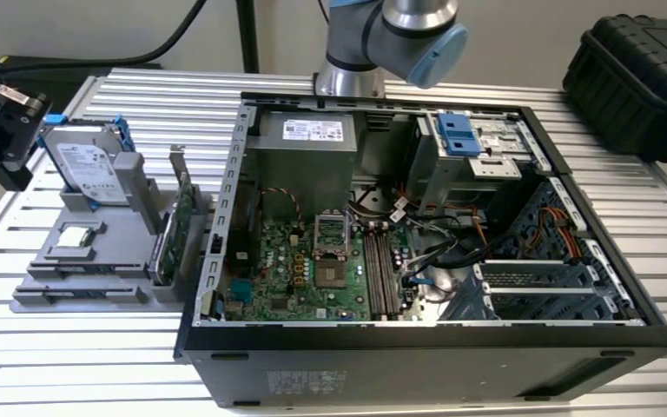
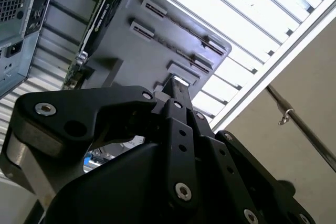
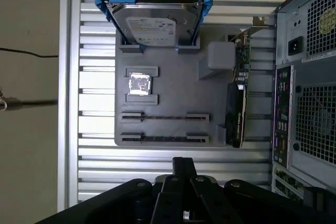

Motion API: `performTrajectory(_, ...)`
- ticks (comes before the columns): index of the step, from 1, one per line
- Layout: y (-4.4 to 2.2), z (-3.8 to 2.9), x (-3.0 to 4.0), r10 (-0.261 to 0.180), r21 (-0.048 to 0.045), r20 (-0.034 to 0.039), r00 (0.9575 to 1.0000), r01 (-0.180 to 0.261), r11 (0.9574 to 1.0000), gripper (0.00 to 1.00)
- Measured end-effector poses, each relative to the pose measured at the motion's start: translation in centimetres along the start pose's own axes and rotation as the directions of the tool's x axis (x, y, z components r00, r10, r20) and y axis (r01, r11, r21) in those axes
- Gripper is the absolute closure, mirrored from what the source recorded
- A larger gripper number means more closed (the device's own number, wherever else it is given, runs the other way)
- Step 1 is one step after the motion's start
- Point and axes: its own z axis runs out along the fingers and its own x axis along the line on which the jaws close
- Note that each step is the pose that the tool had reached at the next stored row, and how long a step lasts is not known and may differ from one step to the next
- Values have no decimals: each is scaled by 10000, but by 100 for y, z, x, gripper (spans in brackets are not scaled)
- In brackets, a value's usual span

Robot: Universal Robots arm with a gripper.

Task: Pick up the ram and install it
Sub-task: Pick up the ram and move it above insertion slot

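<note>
First wrist view showed the gripper (image 3: 183, 163) poised above the slatted table (image 3: 94, 174), just off the edge of the tray (image 3: 173, 87) opposite the hard drive (image 3: 155, 19). Its jaws looked closed together with nothing between them, and the second wrist view agreed. On that reading the task had barely begun: nothing was in hand, so both the pick-up and the seating inside the computer case (image 1: 426, 352) were left to do. In the exterior view I could not tell whether any stick stood in the memory slots of the motherboard (image 1: 299, 269). The ram I could place only as a judgement. Along that same tray edge ran two long slots (image 3: 164, 117), each with a thin dark strip between its end clips. Either strip might have been the ram seen edge-on; which one, if either, I could not tell. If so, it stood on its long edge with its long axis parallel to that tray edge. One end pointed toward the tray's outer side and the other toward the expansion card (image 3: 237, 106) and the case beyond, crosswise to the card's own length. The processor chip (image 3: 140, 84) lay in its pocket between the slots and the drive.
</note>
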Motion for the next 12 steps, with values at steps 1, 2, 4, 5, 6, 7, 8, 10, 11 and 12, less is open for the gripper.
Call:
performTrajectory(1, 0, 0, 0, -1, 0, 0, 10000, 1, 10000, 100)
performTrajectory(2, 0, 0, 0, -1, 0, 0, 10000, 1, 10000, 100)
performTrajectory(4, 0, 0, 0, -2, 0, 0, 10000, 2, 10000, 100)
performTrajectory(5, 0, 0, 0, -3, 0, 0, 10000, 3, 10000, 100)
performTrajectory(6, 0, 0, 0, -4, 0, 0, 10000, 4, 10000, 100)
performTrajectory(7, 0, 0, 0, -4, 0, 0, 10000, 4, 10000, 100)
performTrajectory(8, 0, 0, 0, -5, 0, 0, 10000, 5, 10000, 100)
performTrajectory(10, 0, 0, 0, 0, 0, 0, 10000, 0, 10000, 100)
performTrajectory(11, 0, 0, 0, 14, 0, 0, 10000, -14, 10000, 100)
performTrajectory(12, 0, 0, 0, 66, 1, 2, 10000, -66, 10000, 100)
